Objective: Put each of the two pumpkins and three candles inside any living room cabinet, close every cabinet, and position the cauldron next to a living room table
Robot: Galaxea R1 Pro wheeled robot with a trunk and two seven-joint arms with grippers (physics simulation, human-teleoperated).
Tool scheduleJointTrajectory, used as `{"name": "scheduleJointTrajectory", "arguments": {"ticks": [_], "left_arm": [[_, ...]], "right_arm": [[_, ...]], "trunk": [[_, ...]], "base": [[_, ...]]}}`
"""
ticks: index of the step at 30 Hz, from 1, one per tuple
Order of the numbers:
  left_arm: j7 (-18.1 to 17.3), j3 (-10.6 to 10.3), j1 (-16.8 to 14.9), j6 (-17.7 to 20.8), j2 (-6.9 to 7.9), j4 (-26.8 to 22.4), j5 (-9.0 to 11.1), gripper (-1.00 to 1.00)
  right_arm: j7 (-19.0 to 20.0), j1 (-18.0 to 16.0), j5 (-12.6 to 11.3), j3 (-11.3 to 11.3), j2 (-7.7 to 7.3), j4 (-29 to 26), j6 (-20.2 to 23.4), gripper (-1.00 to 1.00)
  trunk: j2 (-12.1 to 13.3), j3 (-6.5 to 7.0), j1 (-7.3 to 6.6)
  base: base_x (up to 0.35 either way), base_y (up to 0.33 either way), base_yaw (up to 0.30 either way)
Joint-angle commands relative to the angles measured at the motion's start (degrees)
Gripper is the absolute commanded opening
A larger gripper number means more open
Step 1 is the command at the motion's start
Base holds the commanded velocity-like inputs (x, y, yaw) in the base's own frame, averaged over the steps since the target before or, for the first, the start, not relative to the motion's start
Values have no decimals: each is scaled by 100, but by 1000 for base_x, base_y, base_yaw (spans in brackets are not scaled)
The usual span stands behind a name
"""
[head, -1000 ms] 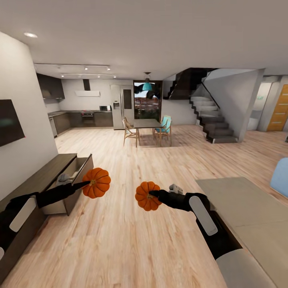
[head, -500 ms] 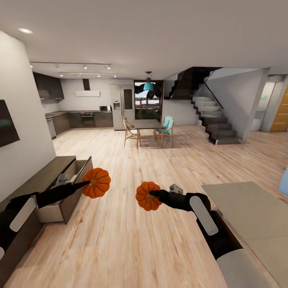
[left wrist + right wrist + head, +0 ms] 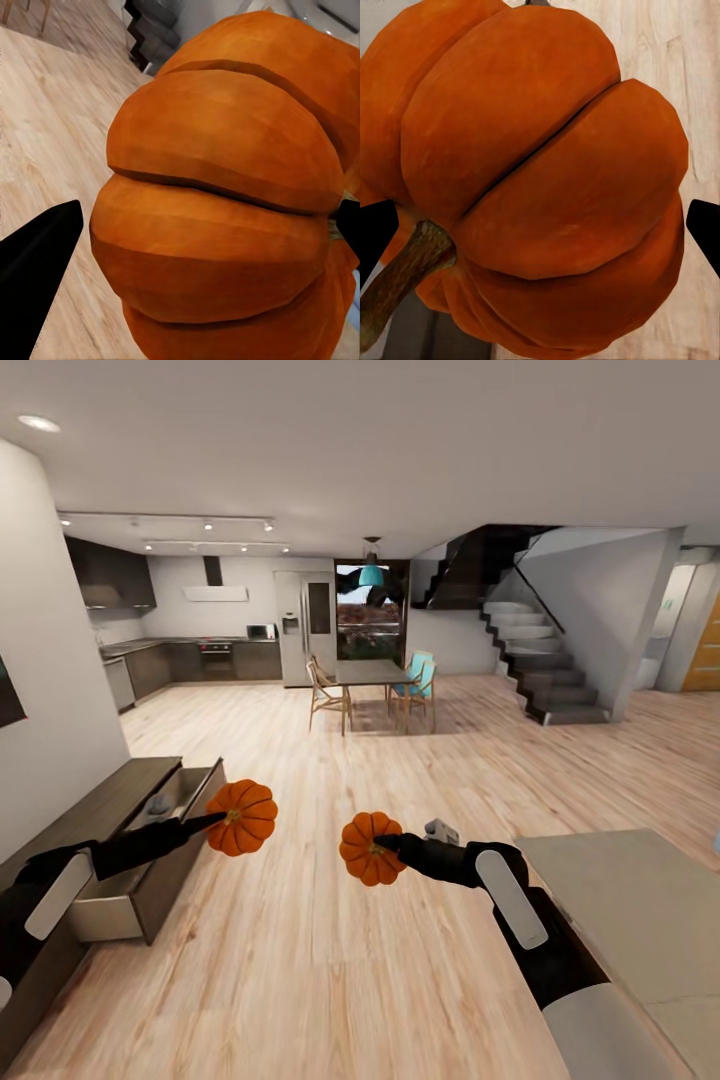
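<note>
Left hand (image 3: 215, 822) grips pumpkin (image 3: 243, 817) (cabinet (image 3: 150, 860) drawer open).

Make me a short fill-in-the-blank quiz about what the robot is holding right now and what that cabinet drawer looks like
1. Each hand, left hand and right hand, is shut on a ____.
2. The cabinet drawer beside the left arm stands ____.
3. The pumpkin nearer that drawer is in the ____ hand; the other pumpkin hangs over bare floor.

Missing words: pumpkin; open; left
</note>
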Motion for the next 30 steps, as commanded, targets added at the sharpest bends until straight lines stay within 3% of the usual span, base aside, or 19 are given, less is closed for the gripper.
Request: {"name": "scheduleJointTrajectory", "arguments": {"ticks": [1, 14, 30], "left_arm": [[-1, -16, -5, 55, 1, 0, 92, -100], [71, -48, -5, 55, -4, -14, 91, -100], [76, -56, -5, 61, -4, -64, 81, -100]], "right_arm": [[31, -3, -105, 0, -14, -8, 1, -100], [278, 14, -106, -31, -43, -55, 25, -100], [321, 23, -111, -32, -49, -77, 13, -100]], "trunk": [[-6, -1, 5], [-6, -1, 5], [-6, -1, 5]], "base": [[338, 0, 0], [338, 0, 0], [338, 0, 0]]}}
